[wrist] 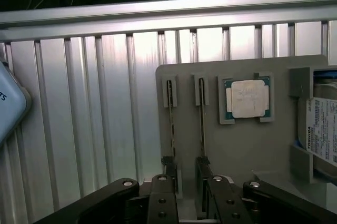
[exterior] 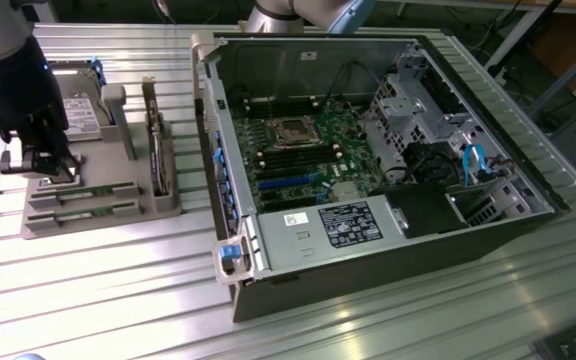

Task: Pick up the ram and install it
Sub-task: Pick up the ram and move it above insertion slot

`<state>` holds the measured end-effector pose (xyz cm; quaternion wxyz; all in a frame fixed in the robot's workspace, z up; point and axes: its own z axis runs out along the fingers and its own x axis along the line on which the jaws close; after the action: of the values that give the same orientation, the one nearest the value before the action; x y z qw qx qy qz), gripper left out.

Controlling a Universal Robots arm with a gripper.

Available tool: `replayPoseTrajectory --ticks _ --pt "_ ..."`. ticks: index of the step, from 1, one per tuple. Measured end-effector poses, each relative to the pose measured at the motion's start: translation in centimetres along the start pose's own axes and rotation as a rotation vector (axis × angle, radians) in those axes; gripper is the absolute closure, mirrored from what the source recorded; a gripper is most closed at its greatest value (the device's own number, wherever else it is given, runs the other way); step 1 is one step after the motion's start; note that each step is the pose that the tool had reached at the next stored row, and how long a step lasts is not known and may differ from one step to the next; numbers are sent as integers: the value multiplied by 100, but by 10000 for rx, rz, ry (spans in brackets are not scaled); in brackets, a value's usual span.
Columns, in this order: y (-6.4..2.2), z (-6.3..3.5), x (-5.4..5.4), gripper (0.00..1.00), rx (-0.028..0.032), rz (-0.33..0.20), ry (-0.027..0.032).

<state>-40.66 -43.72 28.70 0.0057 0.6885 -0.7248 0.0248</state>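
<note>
- The black two-fingered gripper (exterior: 46, 171) hangs at the exterior view's left, over the end of a grey moulded parts tray (exterior: 163, 206) that sits on the ribbed aluminium table (exterior: 98, 300).
- Its jaws stand apart with nothing between them; no grip has been made.
- Two long, thin green memory sticks stand on edge in parallel slots of that tray, which keeps each upper edge free for a pinch from above.
- I judge the ram (exterior: 86, 193) to be the upper of the two in the exterior view. The identical second green stick (exterior: 83, 214) lies just below it.
- From the wrist camera, the ram (wrist: 201, 113) is the stick beside the square silver processor (wrist: 247, 99), and the second stick (wrist: 171, 113) runs parallel to it.
- The dark fingers (wrist: 163, 197) cover the near ends of both sticks, so I cannot tell for certain which one the gripper (wrist: 190, 203) lines up with.
- A silver, white-labelled hard drive (exterior: 80, 112) sits at the tray's upper end, well away from the jaws.
- The open black computer case (exterior: 298, 60) lies on its side at the frame's centre and right. This turns the green motherboard's long black slots (exterior: 293, 159) upward, ready to take a stick from above.
- Neither stick has left the tray; the pick-up is not yet made.
</note>
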Motion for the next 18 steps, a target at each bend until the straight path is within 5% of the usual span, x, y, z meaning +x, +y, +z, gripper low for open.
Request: replayPoseTrajectory --ticks 10,18 --pt "1 167 60 70 15 -343 0" --pt "1 205 76 70 20 -458 1"
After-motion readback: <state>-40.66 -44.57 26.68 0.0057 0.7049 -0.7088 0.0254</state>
